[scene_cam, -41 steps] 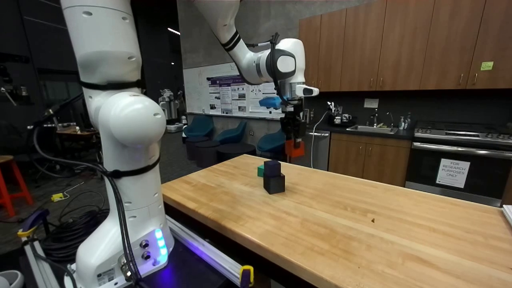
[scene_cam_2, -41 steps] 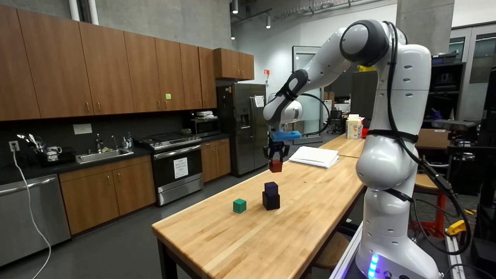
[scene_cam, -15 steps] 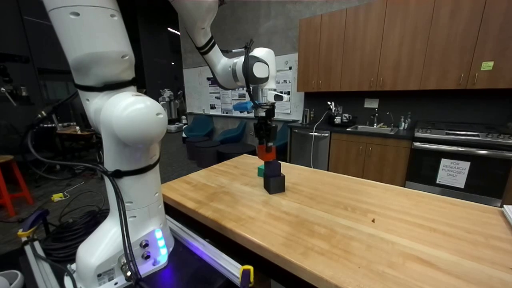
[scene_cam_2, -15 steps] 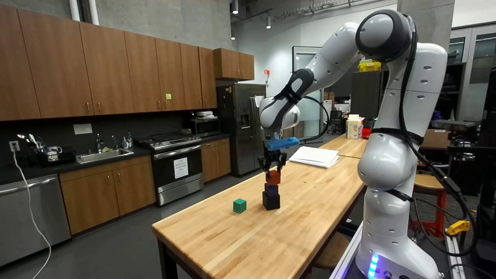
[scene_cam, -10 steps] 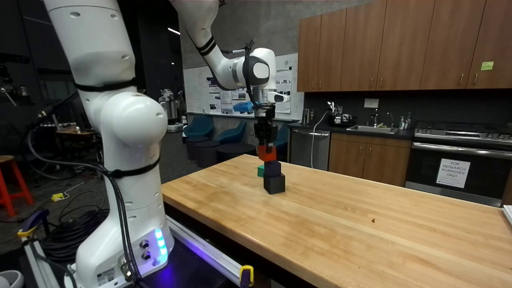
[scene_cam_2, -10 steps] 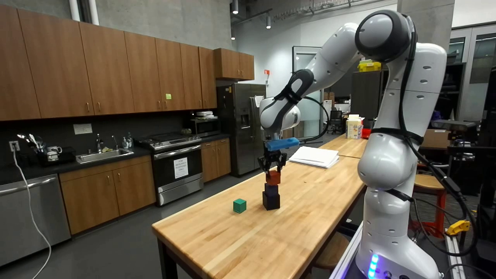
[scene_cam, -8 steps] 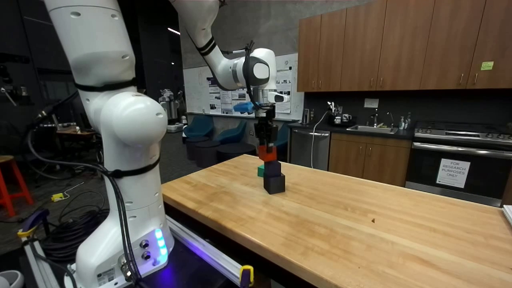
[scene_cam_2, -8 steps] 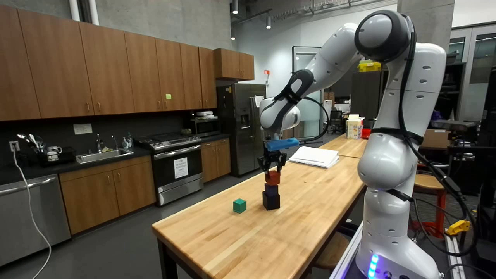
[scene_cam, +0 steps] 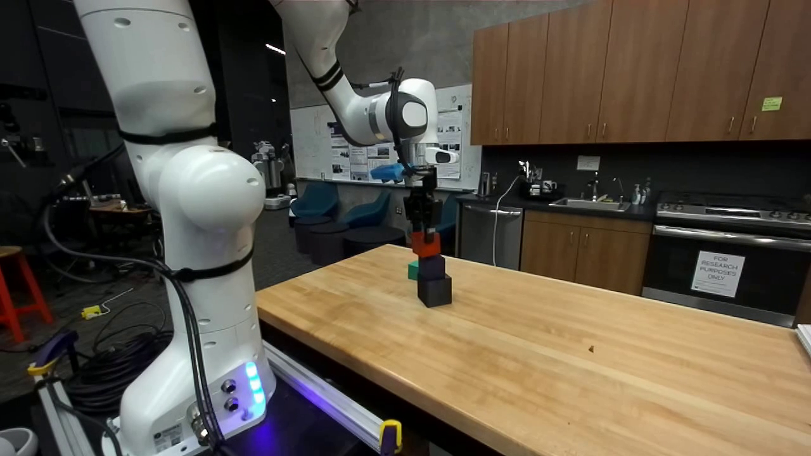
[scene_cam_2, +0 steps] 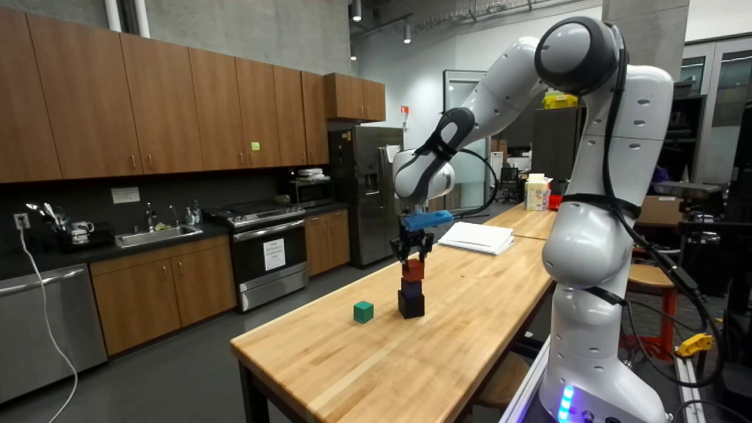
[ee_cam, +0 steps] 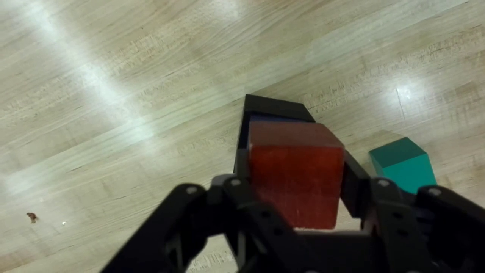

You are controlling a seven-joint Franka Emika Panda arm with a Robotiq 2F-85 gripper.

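Claw (ee_cam: 297, 171) grips a red cube (scene_cam_2: 413, 270) that in wrist view alone mostly hides a purple cube (scene_cam_2: 411, 288)

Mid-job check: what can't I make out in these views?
Top of the purple block: mostly hidden in the wrist view by the red block.
Part of the green block: hidden there by the gripper.
Whether the red block sits flat on the purple block: too small to judge in both exterior views.
Print on the wall notice: too small in both exterior views.
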